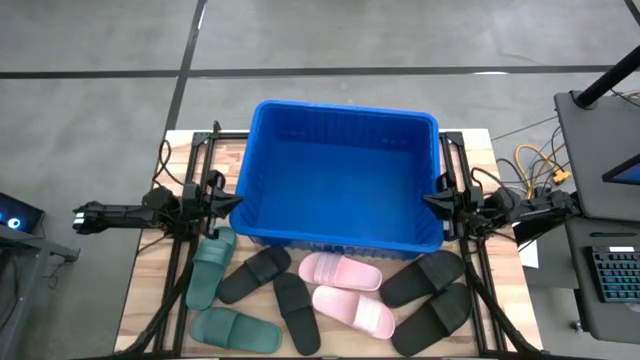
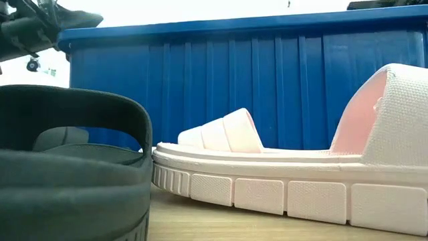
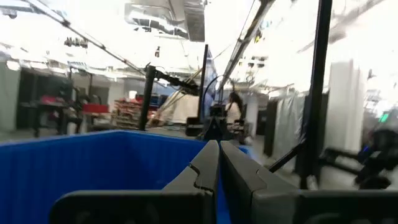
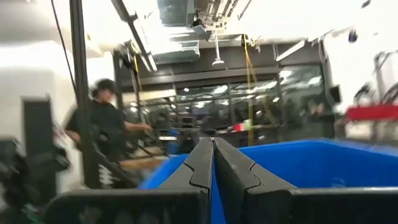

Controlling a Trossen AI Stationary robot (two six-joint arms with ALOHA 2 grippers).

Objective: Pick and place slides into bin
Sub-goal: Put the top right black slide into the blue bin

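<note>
Bin (image 1: 340, 175) sat mid-desk (image 1: 150, 300), eight slides (image 1: 345, 295) lying in front. Left gripper (image 1: 235, 203) and right gripper (image 1: 430, 203) flanked bin, jaws pressed together, holding nothing.

Blue bin (image 1: 262, 160) (pink, green, black slides (image 1: 335, 270))

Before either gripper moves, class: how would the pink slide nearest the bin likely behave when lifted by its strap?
The pink slide looks like thick foam, so probably light for its bulk. Its wide arched strap may squash somewhat under the fingers, so the grip could be springy. Its flat sole lies level on the table, so it seems unlikely to roll, though it might swing once hanging.
</note>
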